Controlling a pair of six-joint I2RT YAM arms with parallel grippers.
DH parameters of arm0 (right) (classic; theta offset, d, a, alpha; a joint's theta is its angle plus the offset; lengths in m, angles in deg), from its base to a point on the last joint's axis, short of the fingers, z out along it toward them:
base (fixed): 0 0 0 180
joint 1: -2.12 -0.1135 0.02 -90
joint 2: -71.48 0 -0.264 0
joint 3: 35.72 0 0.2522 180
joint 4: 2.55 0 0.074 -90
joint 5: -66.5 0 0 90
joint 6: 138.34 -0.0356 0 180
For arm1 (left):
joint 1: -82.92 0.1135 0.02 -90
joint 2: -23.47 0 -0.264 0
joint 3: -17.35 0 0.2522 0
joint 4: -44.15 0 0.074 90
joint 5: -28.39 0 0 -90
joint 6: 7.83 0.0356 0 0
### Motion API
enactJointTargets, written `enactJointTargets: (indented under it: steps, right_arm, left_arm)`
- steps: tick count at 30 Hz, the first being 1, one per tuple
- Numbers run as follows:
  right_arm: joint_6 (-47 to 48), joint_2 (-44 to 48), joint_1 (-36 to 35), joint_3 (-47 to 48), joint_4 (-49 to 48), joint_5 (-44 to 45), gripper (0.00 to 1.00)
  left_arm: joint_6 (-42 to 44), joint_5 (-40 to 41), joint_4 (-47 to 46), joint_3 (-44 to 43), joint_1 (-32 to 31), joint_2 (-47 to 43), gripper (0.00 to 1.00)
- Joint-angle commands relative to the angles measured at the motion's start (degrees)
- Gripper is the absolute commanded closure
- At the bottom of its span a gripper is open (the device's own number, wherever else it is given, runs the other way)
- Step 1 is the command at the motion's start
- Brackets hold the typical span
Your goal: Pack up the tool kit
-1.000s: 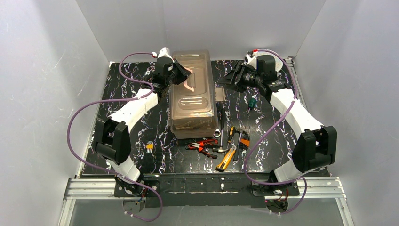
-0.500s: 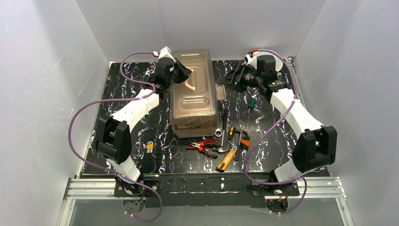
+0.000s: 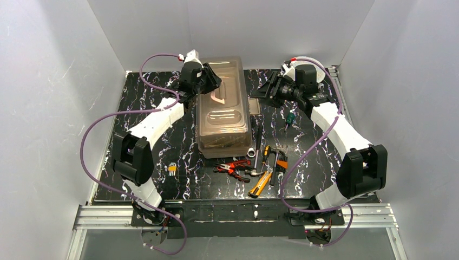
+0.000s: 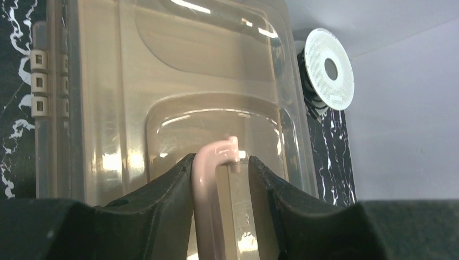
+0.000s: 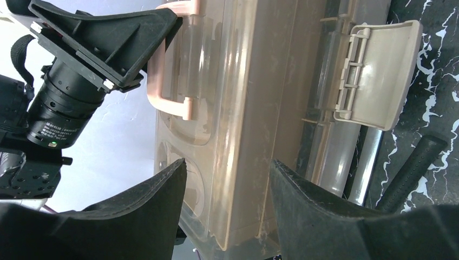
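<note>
Beige plastic toolbox (image 3: 223, 111) with a translucent smoky-brown lid and a pale pink C-shaped handle (image 4: 208, 179). Black surface (image 3: 151, 146) with white marble veining. Red-handled pliers (image 3: 234, 167), yellow utility knife (image 3: 261, 183).

The right tool (image 5: 227, 162) gapes before the toolbox (image 5: 243, 81), latch (image 5: 373, 70) unfastened.
</note>
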Motion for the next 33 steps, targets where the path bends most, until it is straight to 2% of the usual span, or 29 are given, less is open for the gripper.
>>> enactJointTargets:
  steps: [1,15,18,23,33]
  right_arm:
    - [0.8,1.7,0.3,-0.2,-1.8,-0.8,0.35]
    - [0.8,2.6,0.3,-0.9,-1.8,-0.9,0.35]
    - [0.8,2.5,0.3,-1.0,-1.9,-1.0,0.36]
    - [0.8,2.6,0.3,-1.0,-1.9,-1.0,0.36]
    - [0.9,2.1,0.3,-0.8,-1.7,-0.8,0.36]
  left_arm:
    - [0.0,-3.5,11.0,-1.1,0.0,-1.6,0.61]
    - [-0.1,-5.6,14.9,1.2,1.7,-6.6,0.67]
    - [-1.1,-6.6,13.9,1.8,2.2,-6.8,0.76]
    - [-1.9,-6.6,12.3,1.7,2.5,-6.0,0.98]
    - [-3.1,-1.4,10.9,0.4,2.5,-4.2,1.0]
